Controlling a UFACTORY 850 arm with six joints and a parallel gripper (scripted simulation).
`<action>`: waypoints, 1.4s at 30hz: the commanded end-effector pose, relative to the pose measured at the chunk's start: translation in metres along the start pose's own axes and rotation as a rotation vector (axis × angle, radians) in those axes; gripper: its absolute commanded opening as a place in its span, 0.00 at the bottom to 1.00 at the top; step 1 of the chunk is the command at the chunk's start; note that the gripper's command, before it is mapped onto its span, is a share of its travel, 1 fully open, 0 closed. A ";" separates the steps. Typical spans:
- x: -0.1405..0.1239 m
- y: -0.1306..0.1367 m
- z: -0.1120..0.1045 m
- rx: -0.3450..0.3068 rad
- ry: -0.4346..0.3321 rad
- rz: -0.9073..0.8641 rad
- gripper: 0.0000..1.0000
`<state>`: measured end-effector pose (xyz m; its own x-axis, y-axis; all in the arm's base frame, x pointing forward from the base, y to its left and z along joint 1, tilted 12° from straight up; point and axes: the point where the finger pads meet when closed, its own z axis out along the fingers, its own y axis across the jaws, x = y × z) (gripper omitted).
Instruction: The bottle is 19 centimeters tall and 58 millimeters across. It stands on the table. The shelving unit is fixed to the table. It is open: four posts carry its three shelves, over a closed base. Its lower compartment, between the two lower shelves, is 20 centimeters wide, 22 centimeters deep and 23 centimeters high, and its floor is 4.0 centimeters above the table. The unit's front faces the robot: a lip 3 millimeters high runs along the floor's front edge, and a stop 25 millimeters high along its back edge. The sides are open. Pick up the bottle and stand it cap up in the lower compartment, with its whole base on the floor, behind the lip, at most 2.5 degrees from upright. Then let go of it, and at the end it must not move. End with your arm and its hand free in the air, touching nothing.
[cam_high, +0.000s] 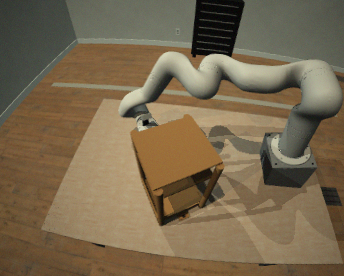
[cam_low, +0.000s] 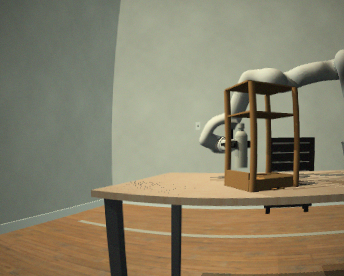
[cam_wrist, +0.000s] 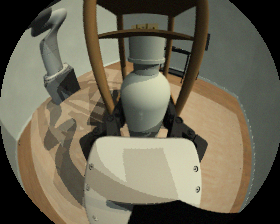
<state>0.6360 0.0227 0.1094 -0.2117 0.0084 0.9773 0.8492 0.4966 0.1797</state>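
I see the pale bottle (cam_wrist: 145, 93) upright, cap up, filling the middle of the wrist view, and my tool (cam_wrist: 145, 128) is clamped on its lower body. The dark fingers press in from either side and stand fairly wide apart, because the bottle's body keeps them from closing further.

In the exterior view the bottle (cam_low: 241, 146) hangs above the worktop (cam_low: 165, 189), not resting on it, with its base higher than the closed base of the shelving unit (cam_low: 252, 135). There it shows between the unit's two nearest posts, level with the lower compartment. I cannot tell from that view whether any of it is already inside the compartment.

The wrist view looks past the bottle straight into the unit: two brown posts rise close on either side of the bottle, and a shelf crosses at the top of its cap.

From the top view, the unit's top board (cam_high: 175, 150) hides the bottle, and only the tool (cam_high: 144, 123) shows, at the board's far left edge. The white arm (cam_high: 225, 75) snakes from there, rightward across the far side of the worktop, to its grey base (cam_high: 272, 177) at the right. A dark slatted cabinet (cam_high: 217, 27) stands against the far wall.
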 end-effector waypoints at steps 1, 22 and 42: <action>0.001 0.001 0.006 0.000 -0.001 -0.002 0.00; 0.001 0.001 0.048 0.000 -0.001 -0.002 0.00; 0.001 0.001 0.105 0.000 -0.001 -0.002 0.00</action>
<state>0.5893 0.1061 0.0985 -0.2119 0.0088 0.9773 0.8492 0.4965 0.1796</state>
